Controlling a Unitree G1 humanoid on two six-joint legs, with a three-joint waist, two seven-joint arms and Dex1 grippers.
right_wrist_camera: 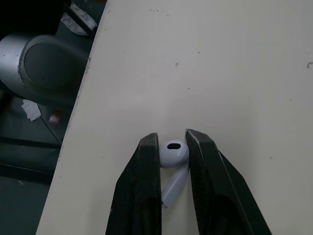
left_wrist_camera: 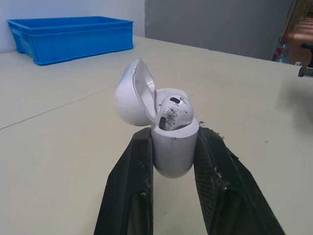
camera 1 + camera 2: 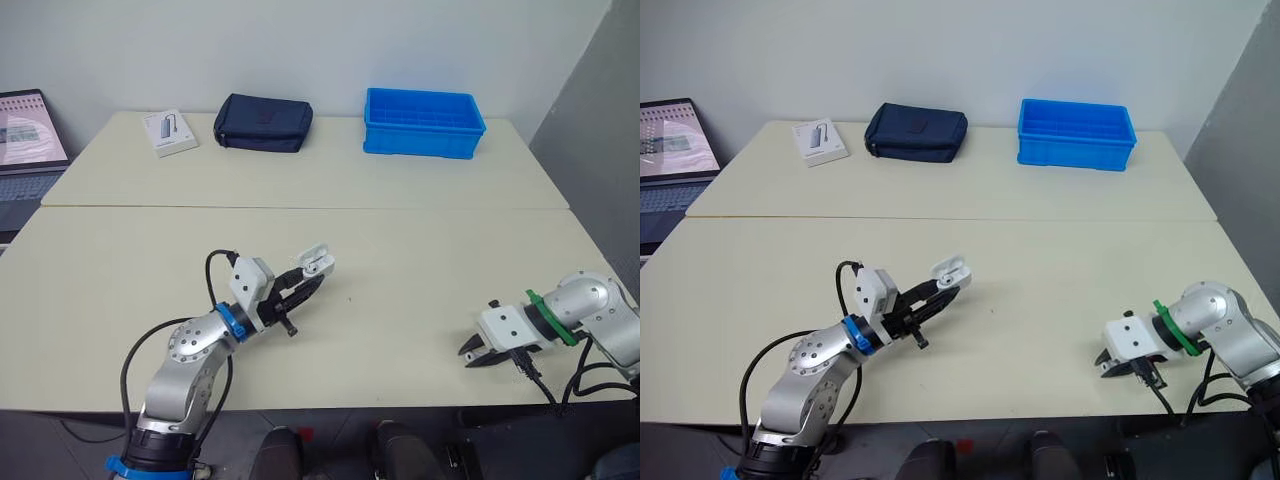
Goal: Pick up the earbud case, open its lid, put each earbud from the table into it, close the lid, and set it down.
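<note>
Table: L gripper clamps case mid-left, lid open, 1st bud already seated. R gripper near-right by table edge, pinched on 2nd bud; can't tell if lifted. Remaining: seat 2nd bud, close lid, set down.

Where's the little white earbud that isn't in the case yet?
The small white plastic earbud sits pinched between the black fingers of the right pincer, on the cream table near its front edge, on the robot's right.
</note>
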